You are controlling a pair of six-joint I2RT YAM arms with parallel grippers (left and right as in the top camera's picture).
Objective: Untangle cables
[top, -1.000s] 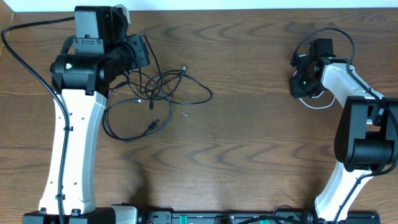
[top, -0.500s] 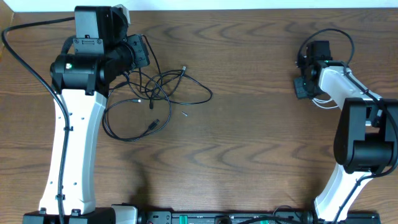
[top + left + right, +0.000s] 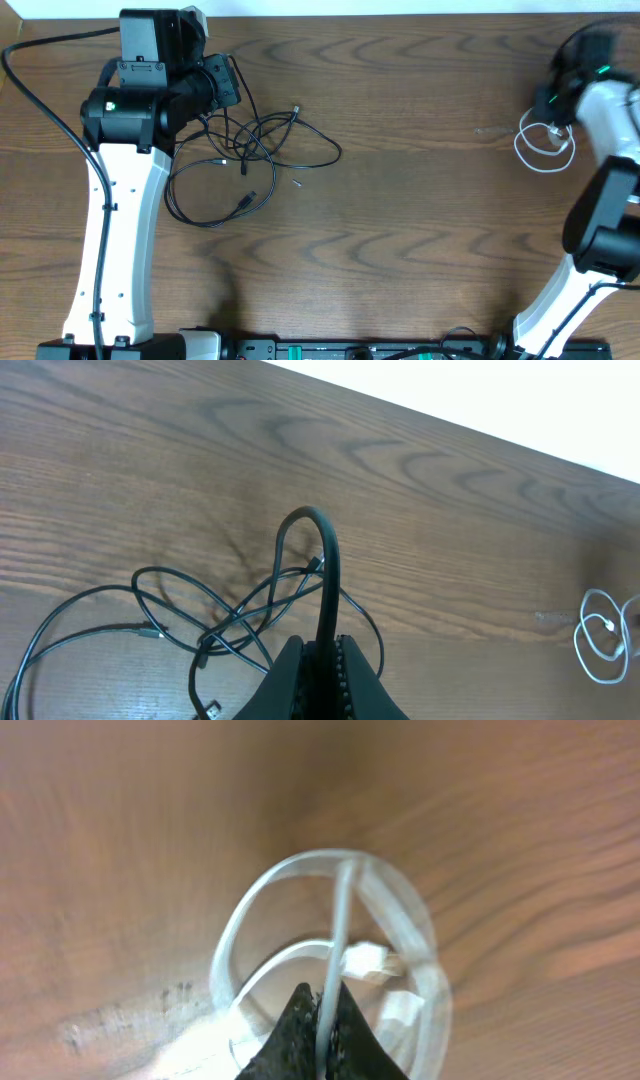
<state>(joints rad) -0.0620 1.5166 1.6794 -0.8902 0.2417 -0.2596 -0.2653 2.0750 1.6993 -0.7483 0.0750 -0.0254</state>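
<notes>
You see a brown wood table (image 3: 420, 230) from above. The black cables (image 3: 250, 150) lie in a tangle at the upper left. The white cable (image 3: 545, 148) sits in a small coil at the upper right.

In the left wrist view, your left gripper (image 3: 320, 660) is pinched tight on a loop of the black cables that stands up.

The right wrist view is blurry. Your right gripper (image 3: 322, 1025) is squeezed on a strand of the white cable.

My worktop (image 3: 420, 200) is dark wood grain. On its left lies a loose tangle of black cables (image 3: 247, 150), a tiny pale speck (image 3: 297, 182) just beside it; far right, a coiled white cable (image 3: 365, 960).
</notes>
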